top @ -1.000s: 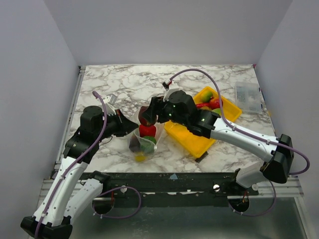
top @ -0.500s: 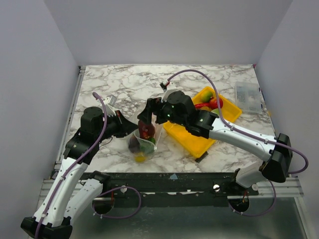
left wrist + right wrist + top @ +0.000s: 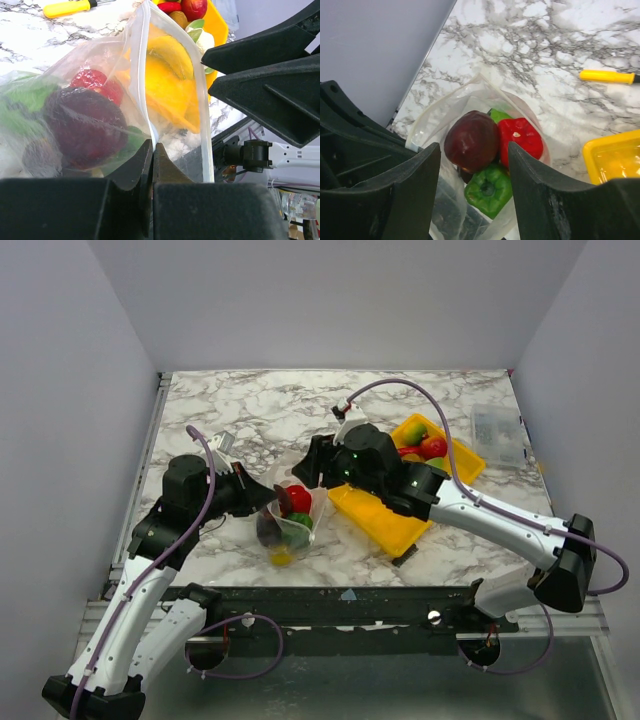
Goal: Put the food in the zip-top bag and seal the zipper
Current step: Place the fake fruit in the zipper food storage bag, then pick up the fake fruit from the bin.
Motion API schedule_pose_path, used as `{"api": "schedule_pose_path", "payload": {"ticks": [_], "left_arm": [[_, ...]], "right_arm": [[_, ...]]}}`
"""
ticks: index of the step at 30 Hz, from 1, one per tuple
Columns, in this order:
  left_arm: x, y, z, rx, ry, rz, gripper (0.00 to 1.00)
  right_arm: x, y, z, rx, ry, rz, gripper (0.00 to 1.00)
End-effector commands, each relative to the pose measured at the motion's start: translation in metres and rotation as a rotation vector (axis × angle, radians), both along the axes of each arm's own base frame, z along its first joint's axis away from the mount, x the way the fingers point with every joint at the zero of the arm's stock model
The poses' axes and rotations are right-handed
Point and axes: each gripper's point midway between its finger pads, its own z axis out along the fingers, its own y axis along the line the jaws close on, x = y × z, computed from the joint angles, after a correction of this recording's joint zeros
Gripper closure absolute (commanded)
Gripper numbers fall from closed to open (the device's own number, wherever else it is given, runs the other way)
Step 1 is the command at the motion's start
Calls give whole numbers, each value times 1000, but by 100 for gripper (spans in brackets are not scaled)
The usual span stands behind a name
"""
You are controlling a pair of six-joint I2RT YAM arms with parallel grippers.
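Your left gripper [image 3: 151, 152] has its 2 fingers pressed together on the rim of the zip-top bag [image 3: 120, 60], whose mouth gapes above them. Inside you see a dark purple piece [image 3: 85, 125], a red piece [image 3: 95, 82] behind it and a green piece [image 3: 22, 95] at the left. The yellow tray [image 3: 220, 25] shows beyond the plastic. The right gripper [image 3: 206, 72] sits at the right, its black fingers apart.

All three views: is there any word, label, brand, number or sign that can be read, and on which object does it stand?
None can be read in any view.
zip-top bag: no words or numbers show on it.
yellow stick: no marking shows.
yellow tray: plain, no label.
clear plastic box: too small to tell whether it bears any text.
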Motion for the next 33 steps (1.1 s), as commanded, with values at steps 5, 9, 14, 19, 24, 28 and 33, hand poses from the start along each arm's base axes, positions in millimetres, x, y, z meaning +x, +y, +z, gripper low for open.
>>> {"api": "schedule_pose_path", "payload": {"ticks": [5,9,14,19,24,28,33], "left_arm": [[3,2,1,3,-14,18,100],[4,2,-1,3,-8,14,100],[5,1,0,2,-10,10,100],[4,2,0,10,-11,9,100],[3,2,0,9,-13,9,100],[1,0,0,3,-8,-4,100],[0,0,0,4,-6,-12,100]], "right_arm": [[16,-60,-2,-157,-80,-219,39],[31,-105,-11,-291,-112,-418,30],[58,-162,-23,-355,-116,-601,25],[90,-222,-43,-382,-57,-742,24],[120,-270,-71,-386,41,-822,24],[139,-298,-89,-403,91,-893,24],[158,-297,-113,-455,139,-832,24]]}}
